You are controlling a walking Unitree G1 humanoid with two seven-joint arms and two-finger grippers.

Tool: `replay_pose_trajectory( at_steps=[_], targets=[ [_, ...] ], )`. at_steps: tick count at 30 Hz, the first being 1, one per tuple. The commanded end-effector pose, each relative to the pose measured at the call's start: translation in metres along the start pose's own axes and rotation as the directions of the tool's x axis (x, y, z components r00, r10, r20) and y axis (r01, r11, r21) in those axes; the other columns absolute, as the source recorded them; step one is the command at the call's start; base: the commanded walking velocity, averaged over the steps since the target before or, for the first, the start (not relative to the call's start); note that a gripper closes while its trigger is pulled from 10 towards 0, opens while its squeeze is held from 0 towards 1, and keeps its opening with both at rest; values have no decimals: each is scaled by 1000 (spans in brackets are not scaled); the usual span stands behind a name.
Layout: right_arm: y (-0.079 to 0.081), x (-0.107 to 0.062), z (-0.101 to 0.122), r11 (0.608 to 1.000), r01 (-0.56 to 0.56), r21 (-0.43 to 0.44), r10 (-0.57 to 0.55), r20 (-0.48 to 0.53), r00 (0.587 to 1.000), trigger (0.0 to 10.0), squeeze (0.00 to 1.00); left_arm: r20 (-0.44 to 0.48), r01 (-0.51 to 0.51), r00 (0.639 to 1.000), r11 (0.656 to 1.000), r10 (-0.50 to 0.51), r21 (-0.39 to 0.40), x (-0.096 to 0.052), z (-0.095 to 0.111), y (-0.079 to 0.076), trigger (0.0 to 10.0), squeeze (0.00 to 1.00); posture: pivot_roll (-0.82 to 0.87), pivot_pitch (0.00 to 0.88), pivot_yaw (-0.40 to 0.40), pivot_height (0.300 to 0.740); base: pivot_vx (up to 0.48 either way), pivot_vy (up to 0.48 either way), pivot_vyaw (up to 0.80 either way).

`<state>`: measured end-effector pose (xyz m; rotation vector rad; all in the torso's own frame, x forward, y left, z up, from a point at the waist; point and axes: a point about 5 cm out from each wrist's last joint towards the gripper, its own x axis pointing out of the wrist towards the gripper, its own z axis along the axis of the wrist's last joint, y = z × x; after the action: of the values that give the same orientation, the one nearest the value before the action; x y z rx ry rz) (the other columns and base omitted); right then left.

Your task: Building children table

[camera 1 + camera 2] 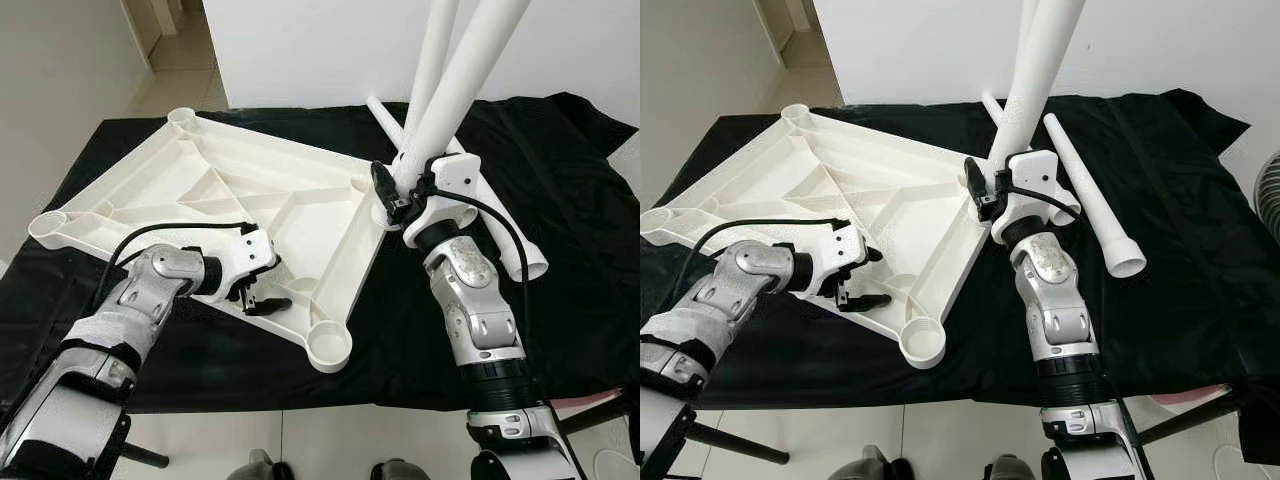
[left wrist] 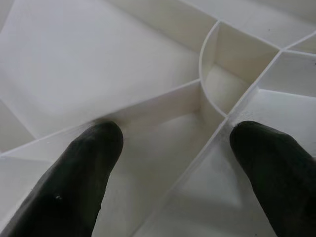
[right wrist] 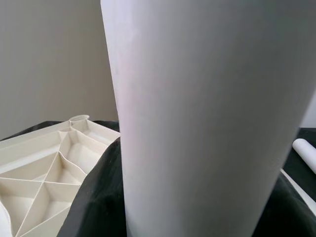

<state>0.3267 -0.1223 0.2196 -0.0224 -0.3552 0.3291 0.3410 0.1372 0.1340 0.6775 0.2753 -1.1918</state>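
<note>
Left pincer (image 1: pixel 262 297) released on tabletop (image 1: pixel 200 180) | right pincer (image 1: pixel 393 192) grasping leg (image 1: pixel 455 90)

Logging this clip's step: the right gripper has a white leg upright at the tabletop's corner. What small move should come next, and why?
Probably turn the tabletop with the left gripper to bring an empty corner socket to the held leg. The right gripper holds the leg nearly upright beside the upturned tabletop, while the left gripper, fingers open, rests on the ribbed underside. The corner by the held leg already has a leg.
</note>
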Motion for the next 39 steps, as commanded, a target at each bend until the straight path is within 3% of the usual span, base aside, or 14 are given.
replay_pose_trajectory(
  at_steps=[1,2,18,25,26,27,28,32,34,35,36,38,39],
  targets=[
    [2,0,3,1000,0,8,0,12,1000,10000,0,-50,-74,996,997,74,-3,3,-9,0,3686,0,-153,85,118,740,0,0,0],
    [2,0,3,1000,1,8,-1,12,1000,10000,0,-49,-77,996,997,77,-3,3,-9,1,0,0,-153,85,118,740,0,0,0],
    [1,2,4,1000,-1,7,0,16,1000,10000,0,10,-104,994,994,104,-28,12,-1,-1,0,0,-151,77,103,740,0,0,0],
    [2,4,4,1000,-5,7,5,15,1000,10000,0,68,-88,994,996,90,-30,22,8,-13,0,0,-146,71,93,740,0,0,0],
    [2,4,4,1000,-6,7,6,16,1000,10000,0,99,-80,992,996,83,-35,27,12,-18,1373,0,-143,69,89,740,0,0,0],
    [2,4,4,1000,-6,7,6,16,1000,10000,0,99,-80,992,996,83,-35,27,12,-18,1373,0,-143,69,89,740,0,0,0],
    [1,5,4,1000,-8,6,8,16,1000,10000,0,150,-78,985,997,82,-27,32,20,-22,10000,0,-141,70,83,740,0,0,0],
    [1,5,4,1000,-9,6,9,16,1000,10000,0,196,-79,977,997,81,-16,37,28,-26,10000,0,-139,69,81,740,0,0,0],
    [-1,7,4,1000,-9,3,9,14,1000,10000,0,334,-79,937,994,98,-70,50,54,-33,10000,0,-136,71,70,740,0,0,0],
    [-1,7,4,1000,-9,3,9,14,1000,10000,0,334,-79,937,994,98,-70,50,54,-33,10000,0,-136,71,70,740,0,0,0],
    [-1,7,4,1000,-11,2,11,14,1000,10000,0,355,-70,930,994,97,-89,52,59,-33,10000,106,-136,71,70,740,0,0,0],
    [-1,7,4,1000,-11,2,11,14,1000,10000,0,355,-70,930,994,97,-89,52,59,-33,10000,106,-136,71,70,740,0,0,0],
    [0,8,4,1000,-17,4,17,15,1000,10000,0,391,-70,915,992,104,-101,52,68,-32,10000,1000,-136,71,70,740,0,0,0]
  ],
)
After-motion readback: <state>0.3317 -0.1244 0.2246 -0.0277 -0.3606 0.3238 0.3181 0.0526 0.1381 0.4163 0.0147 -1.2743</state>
